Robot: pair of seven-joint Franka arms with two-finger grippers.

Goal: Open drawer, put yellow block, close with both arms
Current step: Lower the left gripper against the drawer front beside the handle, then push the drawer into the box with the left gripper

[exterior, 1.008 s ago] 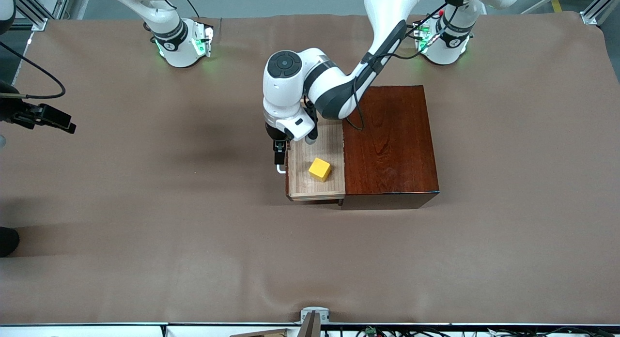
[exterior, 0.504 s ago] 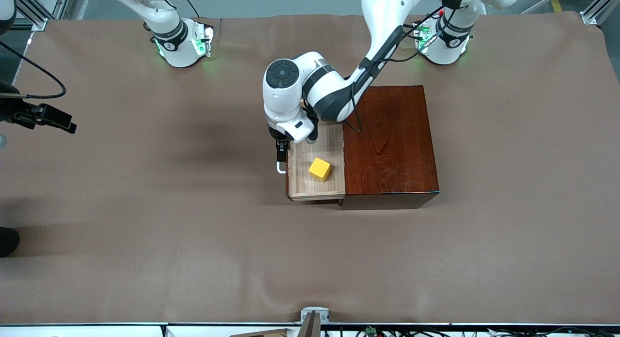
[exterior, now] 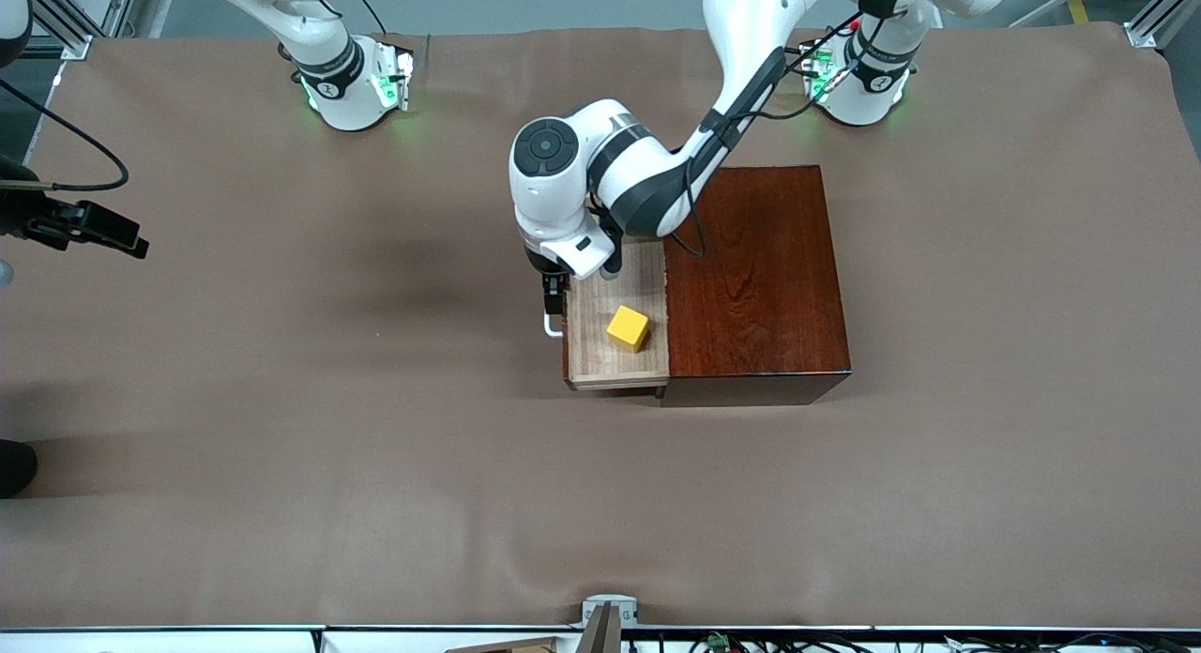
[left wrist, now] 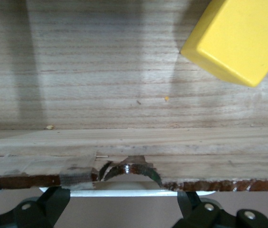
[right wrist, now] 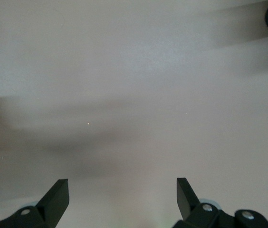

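Judging from what we see, opening and loading are done: the yellow block (exterior: pixel 628 328) lies in the half-open drawer (exterior: pixel 593 357). Our left gripper (exterior: pixel 554 302), fingers spread, meets the handle (exterior: pixel 550 326); closing remains. Our right gripper (right wrist: pixel 122 194) waits, spread, over bare table (exterior: pixel 281 400).

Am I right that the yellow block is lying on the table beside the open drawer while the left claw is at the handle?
Not quite: the yellow block lies inside the open drawer, on its pale wooden floor, as the front view shows. The left claw is indeed at the white handle.
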